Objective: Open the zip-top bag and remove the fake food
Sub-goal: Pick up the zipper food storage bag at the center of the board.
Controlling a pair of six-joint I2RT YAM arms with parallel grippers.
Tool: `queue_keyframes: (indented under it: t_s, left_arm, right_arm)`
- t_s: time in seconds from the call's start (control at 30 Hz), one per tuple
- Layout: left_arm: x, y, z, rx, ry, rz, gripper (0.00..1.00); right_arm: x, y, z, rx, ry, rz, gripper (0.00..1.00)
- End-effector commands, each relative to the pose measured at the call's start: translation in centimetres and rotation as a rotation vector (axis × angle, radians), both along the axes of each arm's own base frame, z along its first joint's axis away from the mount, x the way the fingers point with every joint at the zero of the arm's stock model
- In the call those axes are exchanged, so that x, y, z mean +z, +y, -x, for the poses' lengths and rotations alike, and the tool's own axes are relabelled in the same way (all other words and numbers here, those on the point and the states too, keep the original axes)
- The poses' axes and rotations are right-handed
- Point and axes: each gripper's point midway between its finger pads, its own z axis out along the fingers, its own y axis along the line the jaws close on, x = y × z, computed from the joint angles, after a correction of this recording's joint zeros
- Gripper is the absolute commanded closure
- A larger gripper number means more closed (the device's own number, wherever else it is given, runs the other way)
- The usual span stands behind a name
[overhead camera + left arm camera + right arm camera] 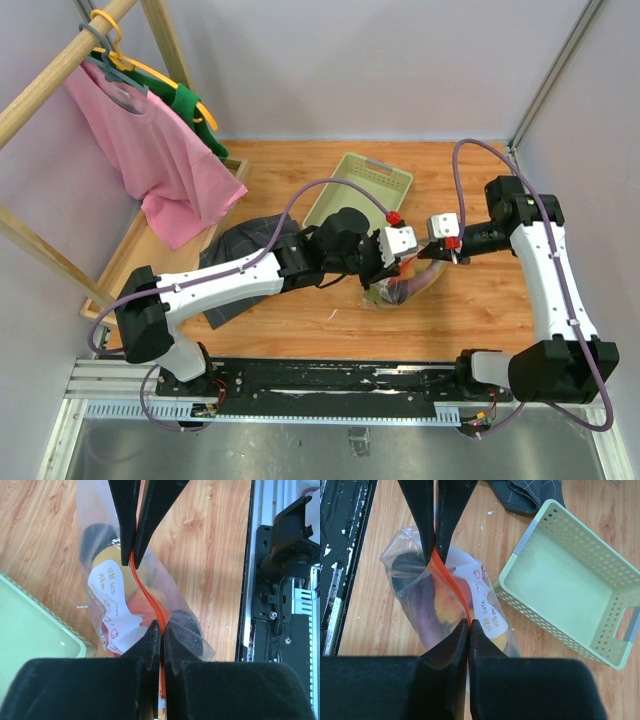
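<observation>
The zip-top bag stands on the wooden table in front of the tray, a clear plastic bag with an orange-red zip strip and a white label. Fake food shows through the plastic: a purple piece, an orange-yellow piece and a dark round one. My left gripper is shut on one end of the zip strip. My right gripper is shut on the other end. In the top view the left gripper and the right gripper meet tip to tip above the bag.
A pale green perforated tray sits just behind the bag, also seen in the right wrist view. A dark grey cloth lies to its left. A pink shirt hangs on a wooden rack at far left. The black rail runs along the near edge.
</observation>
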Motion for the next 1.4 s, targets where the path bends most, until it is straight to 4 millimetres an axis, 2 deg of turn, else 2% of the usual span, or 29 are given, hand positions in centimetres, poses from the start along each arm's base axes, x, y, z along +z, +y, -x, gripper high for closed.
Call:
queue_keyframes:
  t_s: [0.0, 0.1, 0.13, 0.23, 0.33, 0.43, 0.53, 0.73, 0.97, 1.07, 1.23, 1.37]
  left_arm:
    - [3.5, -0.4, -0.8, 0.039, -0.026, 0.13, 0.94]
    - [4.7, 0.2, -1.3, 0.098, 0.005, 0.2, 0.6]
    - [6.4, 0.6, -1.3, 0.114, -0.005, 0.265, 0.49]
    - [7.9, 2.9, -0.9, 0.164, -0.009, 0.404, 0.21]
    - [8.7, 5.7, -0.3, 0.198, -0.04, 0.555, 0.07]
    - [7.9, 7.8, -0.3, 0.239, -0.107, 0.652, 0.05]
    - [7.0, 8.3, 0.0, 0.23, -0.15, 0.722, 0.05]
    - [5.9, 5.0, -1.5, 0.215, -0.127, 0.729, 0.07]
    - [6.0, 2.9, -2.0, 0.192, -0.021, 0.855, 0.2]
    - [5.5, 1.3, -2.5, 0.183, 0.041, 0.869, 0.24]
    - [3.4, -0.5, -4.2, 0.233, 0.104, 0.818, 0.31]
    - [2.0, -1.1, -5.0, 0.251, 0.139, 0.788, 0.35]
  right_arm:
    - [0.3, -0.7, 0.2, -0.058, 0.011, 0.029, 0.99]
    - [1.5, -2.3, -0.7, -0.165, -0.004, 0.015, 0.99]
    - [2.0, -3.2, -1.1, -0.209, -0.008, 0.013, 0.99]
    - [2.7, -4.7, -1.1, -0.279, 0.01, 0.014, 0.99]
    - [3.0, -5.4, -0.9, -0.324, 0.041, 0.004, 0.99]
    - [3.0, -6.0, -0.8, -0.358, 0.047, -0.018, 0.99]
    - [2.8, -6.2, -0.7, -0.368, 0.045, -0.031, 0.99]
    - [2.7, -6.5, -0.9, -0.385, 0.059, -0.043, 0.99]
    - [2.5, -6.5, -0.6, -0.387, 0.072, -0.063, 0.99]
    - [2.2, -6.4, -0.5, -0.384, 0.083, -0.072, 0.99]
    - [1.7, -6.4, -0.3, -0.38, 0.092, -0.073, 0.99]
    - [1.6, -6.5, -0.3, -0.383, 0.095, -0.074, 0.99]
